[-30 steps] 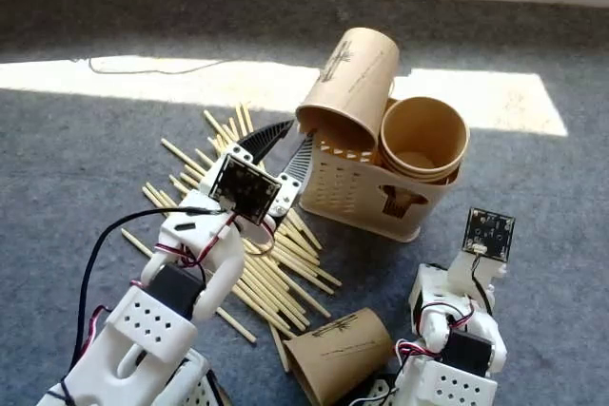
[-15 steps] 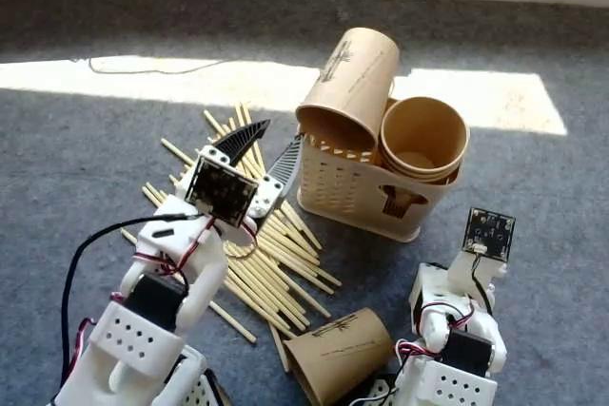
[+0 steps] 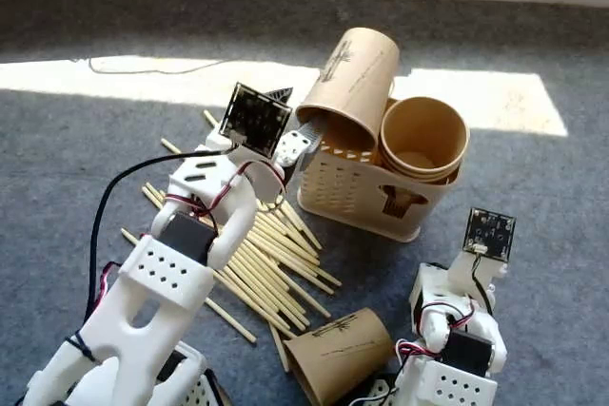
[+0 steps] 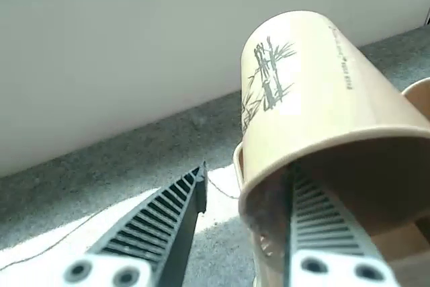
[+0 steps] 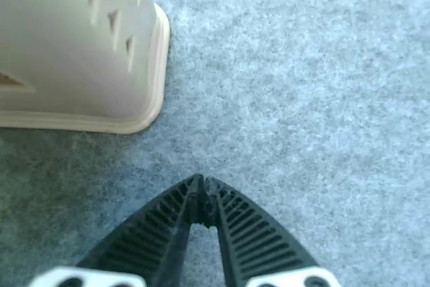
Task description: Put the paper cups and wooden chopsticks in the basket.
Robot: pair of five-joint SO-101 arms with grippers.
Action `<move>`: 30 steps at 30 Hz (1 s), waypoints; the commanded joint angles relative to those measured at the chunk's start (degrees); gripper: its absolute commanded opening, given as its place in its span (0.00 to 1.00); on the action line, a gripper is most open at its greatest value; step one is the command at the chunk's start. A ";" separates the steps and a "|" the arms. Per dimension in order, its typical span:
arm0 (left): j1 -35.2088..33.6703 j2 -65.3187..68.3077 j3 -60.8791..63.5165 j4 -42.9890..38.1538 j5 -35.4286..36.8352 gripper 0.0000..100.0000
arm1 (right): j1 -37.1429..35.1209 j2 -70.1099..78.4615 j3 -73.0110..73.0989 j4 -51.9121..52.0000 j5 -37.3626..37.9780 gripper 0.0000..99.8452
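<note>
The tan paper cup with a bamboo print (image 3: 354,78) leans tilted on the far-left rim of the cream perforated plastic basket (image 3: 347,189), its mouth turned down toward the near left; a stack of plain tan paper cups (image 3: 423,135) stands upright in the right part of the basket, just beside the tilted one. A second printed paper cup (image 3: 338,354) lies on its side on the grey carpet (image 3: 86,178), near of the basket and between the two arms' bases. The pale wooden chopsticks (image 3: 276,259) lie scattered in a loose heap on the carpet to the left of the basket, some of them running under the left arm.

The left gripper (image 4: 246,167) is raised at the tilted cup's mouth; its jaws stand part open and straddle the cup's wall, one finger inside the mouth and the other outside in the air; whether either finger touches the paper I cannot tell, and nothing is clamped.

The right gripper (image 5: 203,198) hangs low over bare carpet at the near right, close to a lower corner of the basket; its jaws are closed tip to tip with nothing between them.

A bright patch of sunlight crosses the carpet on the far side; a thin dark cable (image 3: 143,68) lies along its far-left edge.
</note>
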 commanded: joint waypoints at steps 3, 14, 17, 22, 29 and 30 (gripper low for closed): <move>0.57 -1.36 -3.56 -1.32 0.53 0.06 | 0.48 -0.40 6.20 -1.54 -0.26 0.02; 7.52 -19.12 -3.47 9.93 0.35 0.01 | 0.48 -0.40 6.20 -1.54 -0.26 0.02; 8.40 -20.62 -6.37 13.19 0.53 0.01 | 0.48 -0.40 6.20 -1.54 -0.26 0.02; 8.48 -20.62 -13.14 21.63 3.08 0.01 | 0.48 -0.40 6.20 -1.54 -0.26 0.02; 12.18 -15.69 -22.20 30.77 3.60 0.01 | 0.48 -0.40 6.20 -1.54 -0.26 0.02; 12.97 -13.67 -24.22 32.35 3.60 0.01 | 0.48 -0.40 6.20 -1.54 -0.26 0.02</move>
